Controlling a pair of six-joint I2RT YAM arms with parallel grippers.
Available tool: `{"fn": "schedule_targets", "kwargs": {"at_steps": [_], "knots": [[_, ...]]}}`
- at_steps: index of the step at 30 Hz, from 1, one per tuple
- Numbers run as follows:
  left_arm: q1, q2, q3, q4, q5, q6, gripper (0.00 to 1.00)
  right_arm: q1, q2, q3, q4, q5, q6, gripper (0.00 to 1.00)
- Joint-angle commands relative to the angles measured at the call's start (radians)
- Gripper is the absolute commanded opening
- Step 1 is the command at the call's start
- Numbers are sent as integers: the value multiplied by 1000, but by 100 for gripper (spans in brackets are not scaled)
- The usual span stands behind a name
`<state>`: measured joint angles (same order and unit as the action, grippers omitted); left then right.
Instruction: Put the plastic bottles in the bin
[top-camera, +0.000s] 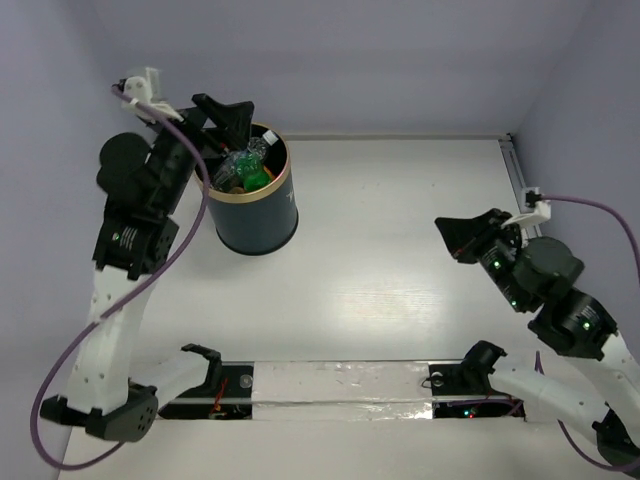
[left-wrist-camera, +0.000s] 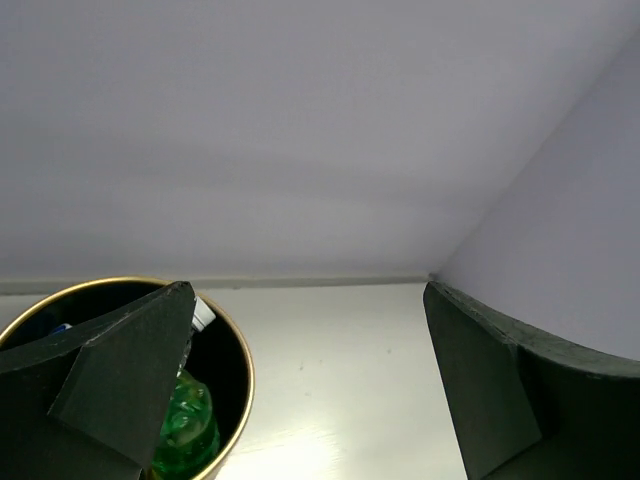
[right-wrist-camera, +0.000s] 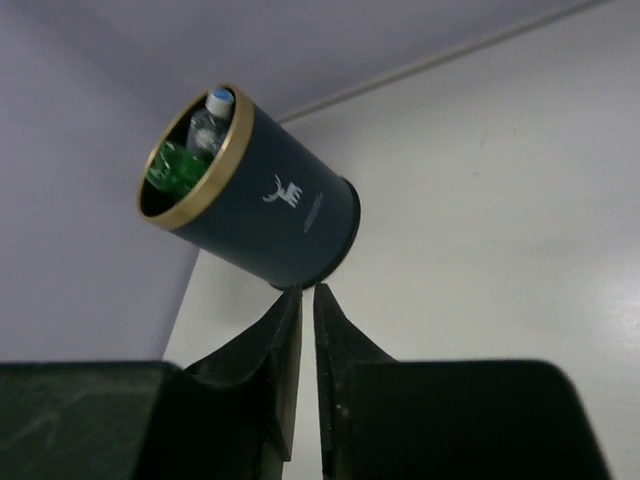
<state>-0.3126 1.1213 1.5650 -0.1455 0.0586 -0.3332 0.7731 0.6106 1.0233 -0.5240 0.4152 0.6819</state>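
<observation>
My left tool (top-camera: 228, 118) hangs wide open, empty, over the bin (top-camera: 258, 218) at ten o'clock. My right tool (top-camera: 455, 232), at three o'clock, is pinched closed on nothing. I see plastic bottles (top-camera: 248, 170) inside the bin. Only the right wrist view shows its deer emblem (right-wrist-camera: 277, 190).

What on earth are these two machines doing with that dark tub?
Two robot arms are collecting small plastic bottles into the tall dark navy bin with a gold rim. A green plastic bottle and a clear plastic bottle with a white cap already sit inside; none shows outside it. The left end effector hovers open and empty by the rim. The right end effector is shut on nothing, well away from the bin.
</observation>
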Motion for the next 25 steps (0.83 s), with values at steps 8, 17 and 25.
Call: {"fn": "schedule_targets", "kwargs": {"at_steps": [8, 17, 25], "knots": [[0, -205, -91, -136, -54, -118, 99, 0, -46, 273, -42, 172, -77, 14], [0, -324, -109, -249, -152, -107, 99, 0, -146, 331, -103, 367, -58, 100], [0, -275, -151, -290, -71, -118, 99, 0, -107, 305, -93, 300, -44, 100]]}}
